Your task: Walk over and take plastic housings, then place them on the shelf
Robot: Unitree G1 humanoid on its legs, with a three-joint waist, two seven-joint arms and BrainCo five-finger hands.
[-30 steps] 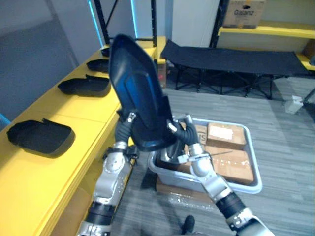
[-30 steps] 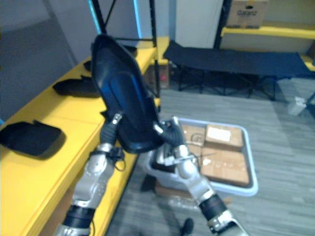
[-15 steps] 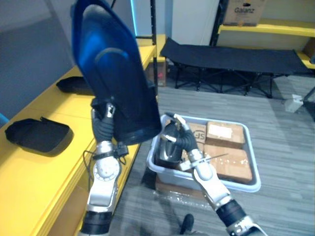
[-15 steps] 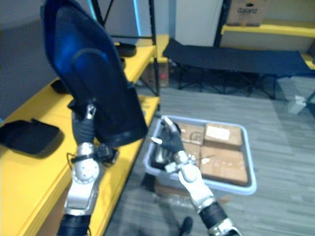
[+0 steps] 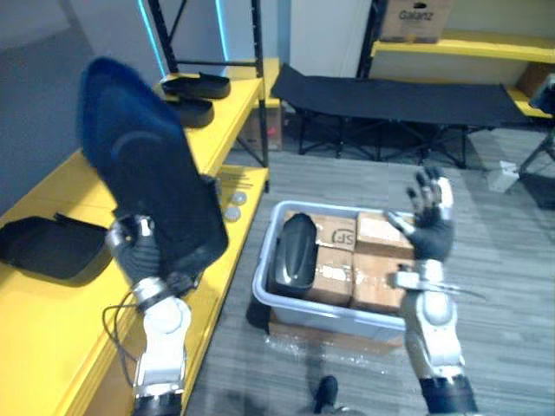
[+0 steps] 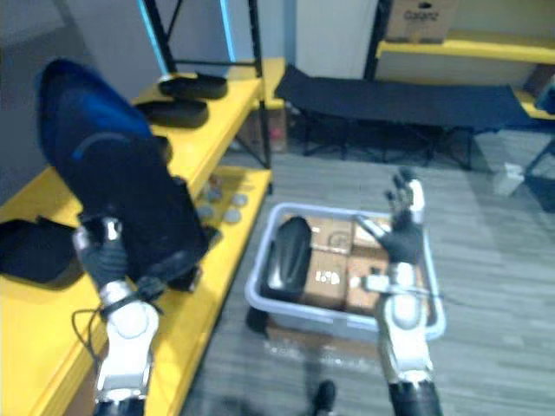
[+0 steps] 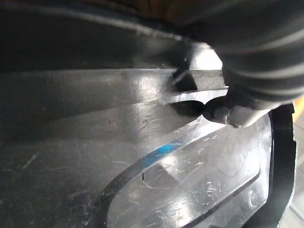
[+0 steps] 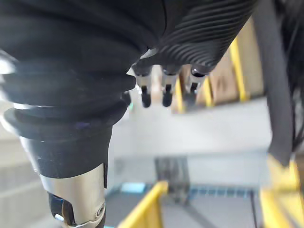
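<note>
My left hand (image 5: 132,251) is shut on the lower edge of a large black plastic housing (image 5: 147,186) and holds it upright over the yellow shelf (image 5: 52,325). In the left wrist view the housing's glossy surface (image 7: 142,156) lies right against the hand. My right hand (image 5: 429,230) is raised above the grey bin (image 5: 329,312), fingers (image 8: 164,92) straight and holding nothing. A second black housing (image 5: 295,247) stands in the bin's left end beside cardboard boxes (image 5: 381,238).
Another housing (image 5: 39,247) lies on the shelf at the left, and two more (image 5: 195,87) sit at its far end. Small round parts (image 5: 231,204) lie near the shelf's edge. A black cot (image 5: 390,91) and a yellow rack with a box (image 5: 412,17) stand behind.
My right hand has let go of the housing and swung right and up, opening over the bin. My left hand alone has carried the housing left over the shelf.
</note>
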